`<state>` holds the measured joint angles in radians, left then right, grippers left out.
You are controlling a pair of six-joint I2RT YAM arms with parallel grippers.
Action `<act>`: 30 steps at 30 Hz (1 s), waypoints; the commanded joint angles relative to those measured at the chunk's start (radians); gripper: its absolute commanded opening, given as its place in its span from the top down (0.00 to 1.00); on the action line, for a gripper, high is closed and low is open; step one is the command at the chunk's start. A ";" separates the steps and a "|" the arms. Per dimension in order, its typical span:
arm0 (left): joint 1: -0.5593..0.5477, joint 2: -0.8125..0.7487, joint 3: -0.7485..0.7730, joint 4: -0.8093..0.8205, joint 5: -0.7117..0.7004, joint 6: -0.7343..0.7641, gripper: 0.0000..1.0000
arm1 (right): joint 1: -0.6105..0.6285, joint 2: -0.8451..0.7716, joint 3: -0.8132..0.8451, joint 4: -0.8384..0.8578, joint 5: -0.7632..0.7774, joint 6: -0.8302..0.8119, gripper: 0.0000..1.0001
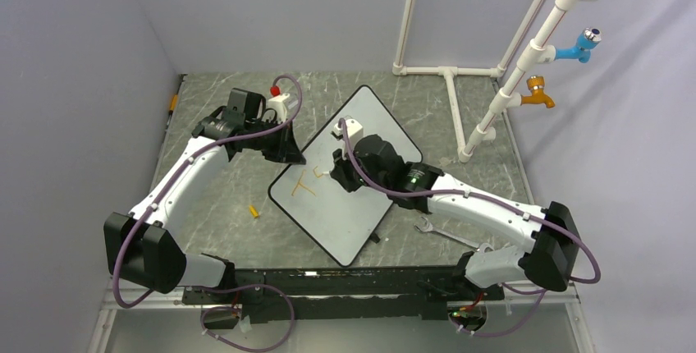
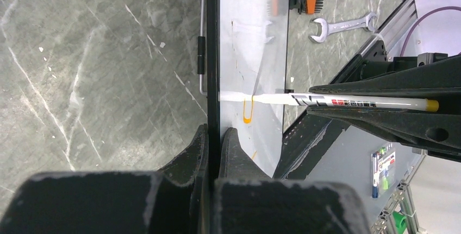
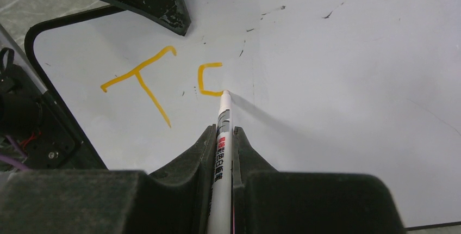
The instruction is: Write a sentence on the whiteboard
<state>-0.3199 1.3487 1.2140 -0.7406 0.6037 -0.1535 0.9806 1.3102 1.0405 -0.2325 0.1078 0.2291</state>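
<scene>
two orange letters [image 3: 138,71] mark the white black-rimmed whiteboard [image 3: 353,81]; left hand [image 2: 216,131] pinches its edge, right hand [image 3: 223,131] grips a white marker [image 3: 224,109].

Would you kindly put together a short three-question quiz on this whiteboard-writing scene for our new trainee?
1. True or false: the left gripper is clamped on the edge of the whiteboard.
2. What does the right gripper hold? A) a wrench B) a white marker C) an eraser
3. Fill in the blank: the one finished orange letter on the board is ___.

Key: 1 true; 2 B; 3 T.
</scene>
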 commanded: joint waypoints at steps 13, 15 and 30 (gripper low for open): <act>-0.001 -0.046 0.004 0.047 -0.125 0.091 1.00 | -0.011 0.079 0.090 -0.009 0.003 -0.007 1.00; -0.001 -0.046 0.004 0.047 -0.125 0.091 1.00 | -0.011 0.082 0.093 -0.004 -0.005 -0.004 1.00; -0.004 -0.054 0.004 0.044 -0.124 0.092 1.00 | -0.009 0.115 0.123 0.027 -0.082 0.022 1.00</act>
<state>-0.3176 1.3449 1.2137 -0.7441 0.5888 -0.1501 0.9699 1.3830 1.1381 -0.2333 0.0731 0.2321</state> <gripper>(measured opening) 0.040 0.131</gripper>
